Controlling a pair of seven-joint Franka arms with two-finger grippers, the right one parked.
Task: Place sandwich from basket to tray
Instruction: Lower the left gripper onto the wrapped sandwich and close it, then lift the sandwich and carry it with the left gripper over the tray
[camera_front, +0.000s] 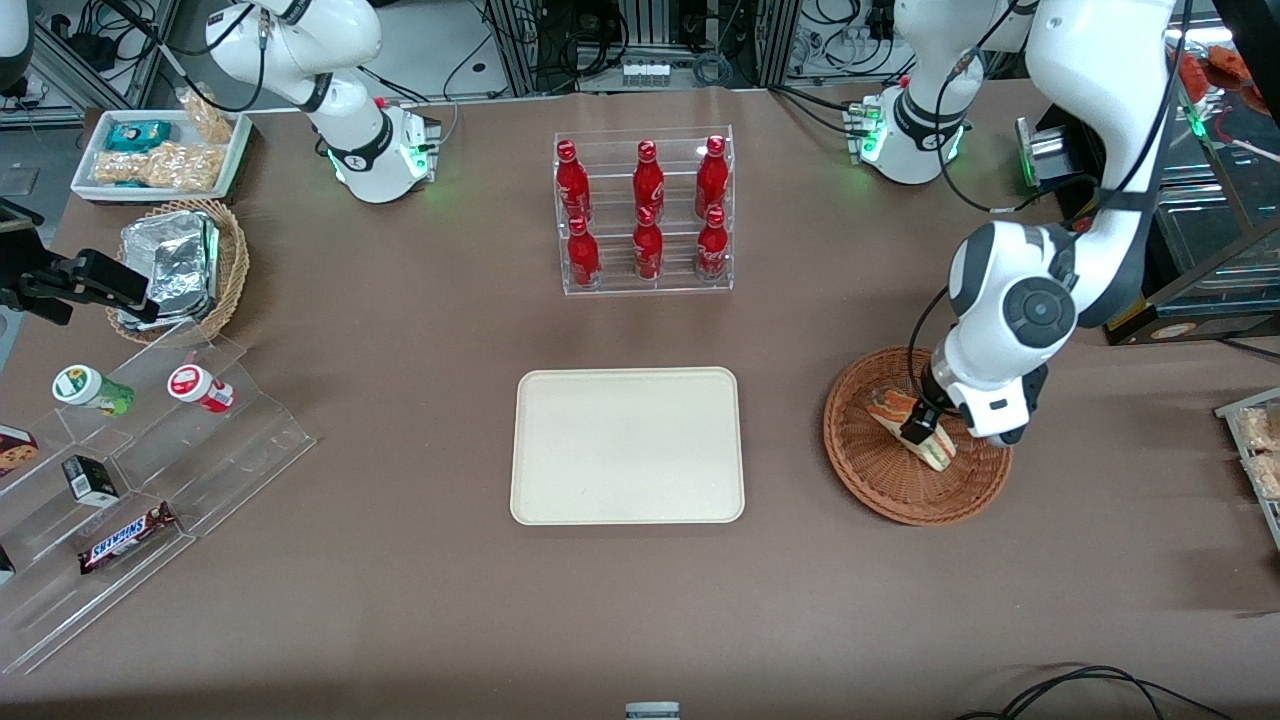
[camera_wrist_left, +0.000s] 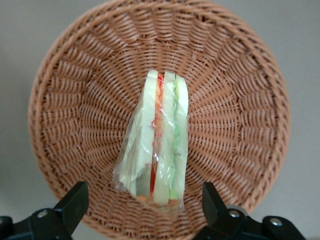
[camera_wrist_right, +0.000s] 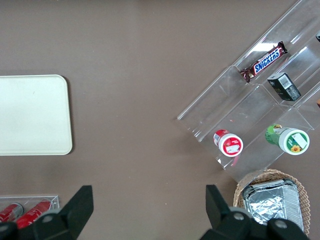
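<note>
Wicker basket (camera_wrist_left: 65, 100) is cradling the wrapped sandwich (camera_wrist_left: 157, 150); your gripper (camera_wrist_left: 145, 205) is hovering with jaws apart, straddling the wedge's wide end, its long axis running straight away between them.

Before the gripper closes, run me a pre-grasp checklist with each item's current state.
1. Gripper open: ok, its fingers stand spread to either side of the sandwich.
2. Sandwich lined up between the fingers: ok, roughly centred in the wrist view.
3. Sandwich in the basket: ok, lying on the weave.
4. Gripper low enough to grip: not yet; the front view shows it over the sandwich.
5. Tray ready to receive: ok, nothing on it.
6. Wrap intact: cannot tell.
</note>
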